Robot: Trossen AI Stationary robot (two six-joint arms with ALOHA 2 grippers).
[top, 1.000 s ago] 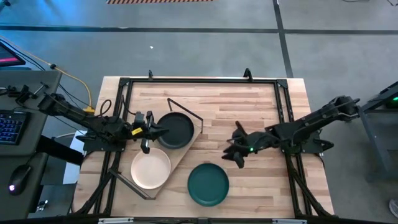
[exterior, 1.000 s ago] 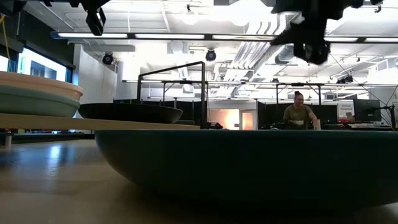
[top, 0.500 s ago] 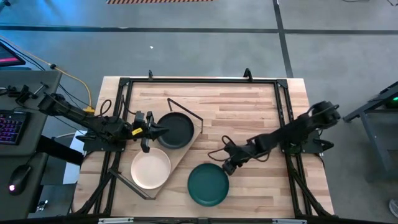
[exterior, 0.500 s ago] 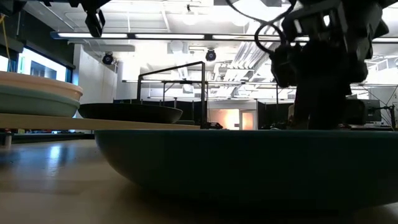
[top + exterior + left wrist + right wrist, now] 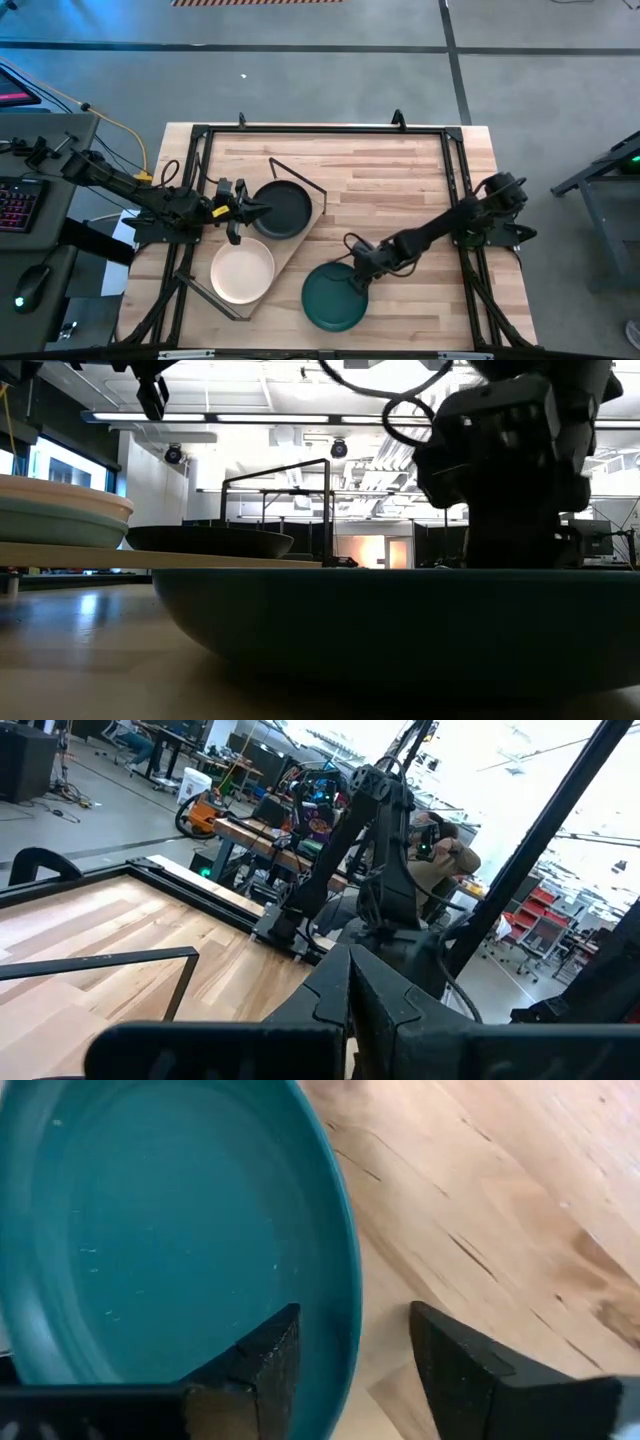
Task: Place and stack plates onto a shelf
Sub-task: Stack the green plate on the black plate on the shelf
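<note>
The dark teal plate [image 5: 335, 296] rests on the tabletop, near side. My right gripper [image 5: 357, 272] is low at its far right rim, open. In the right wrist view [image 5: 355, 1312] one finger [image 5: 270, 1365] stands over the plate's inside and the other [image 5: 455, 1370] outside the rim [image 5: 345, 1295]. I see no touch. The black plate [image 5: 283, 208] sits on the plywood shelf [image 5: 300, 240]. The cream plate [image 5: 242, 271] lies on the sage green plate [image 5: 50, 525] on the same board. My left gripper [image 5: 243, 210] hovers shut, high at the black plate's left edge [image 5: 152, 395].
The shelf lies slantwise across the table's left half, with black rod frames [image 5: 300, 172] at its far end and near left corner. Bare butcher-block [image 5: 390, 180] stretches over the far right part. A black frame [image 5: 455, 190] borders the table. A person sits in the room behind.
My right arm has reached toward the table's near left and come down, from over the bare wood right of centre to the teal plate's far right rim. Its gripper now fills the upper right of the low view. The plates and my left arm have kept still.
</note>
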